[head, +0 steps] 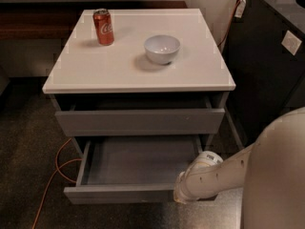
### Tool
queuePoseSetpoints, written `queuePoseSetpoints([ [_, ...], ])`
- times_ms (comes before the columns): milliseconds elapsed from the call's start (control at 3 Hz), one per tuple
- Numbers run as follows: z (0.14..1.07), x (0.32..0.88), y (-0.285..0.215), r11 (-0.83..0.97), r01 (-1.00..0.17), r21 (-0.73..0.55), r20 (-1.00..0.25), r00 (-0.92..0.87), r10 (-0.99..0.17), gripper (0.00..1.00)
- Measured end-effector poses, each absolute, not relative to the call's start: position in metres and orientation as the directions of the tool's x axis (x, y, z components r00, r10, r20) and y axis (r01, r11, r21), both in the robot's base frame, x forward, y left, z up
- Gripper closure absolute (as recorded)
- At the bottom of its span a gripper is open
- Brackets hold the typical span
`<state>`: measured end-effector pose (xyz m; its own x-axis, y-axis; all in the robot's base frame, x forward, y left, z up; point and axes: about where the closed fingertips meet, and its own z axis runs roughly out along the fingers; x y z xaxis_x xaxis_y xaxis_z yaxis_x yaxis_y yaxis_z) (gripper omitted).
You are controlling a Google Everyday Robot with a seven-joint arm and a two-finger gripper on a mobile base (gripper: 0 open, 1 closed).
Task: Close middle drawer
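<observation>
The middle drawer [136, 163] is pulled out from the grey cabinet. Its long grey tray-like inside is empty, and its flat front panel [116, 193] faces me. My gripper [182, 196] is at the end of the white arm, against the right part of that front panel, low in the view. The arm's wrist covers it. Above, the grey drawer with the taller front panel [140, 121] stands slightly out under the white top.
A red soda can [103, 26] and a white bowl [162, 48] stand on the cabinet's white top [95, 70]. A black unit [271, 66] stands close on the right. An orange cable [57, 171] lies on the dark floor to the left.
</observation>
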<state>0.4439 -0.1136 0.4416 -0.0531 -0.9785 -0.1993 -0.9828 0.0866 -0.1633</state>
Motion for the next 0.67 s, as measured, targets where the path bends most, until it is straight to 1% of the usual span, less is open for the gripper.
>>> queuePoseSetpoints([
  [333, 0.440, 0.469, -0.122, 0.108, -0.971, -0.212, -0.195, -0.067, -0.979, 1.00],
  [667, 0.425, 0.485, -0.123, 0.114, -0.969, -0.220, -0.193, -0.071, -0.979, 1.00],
])
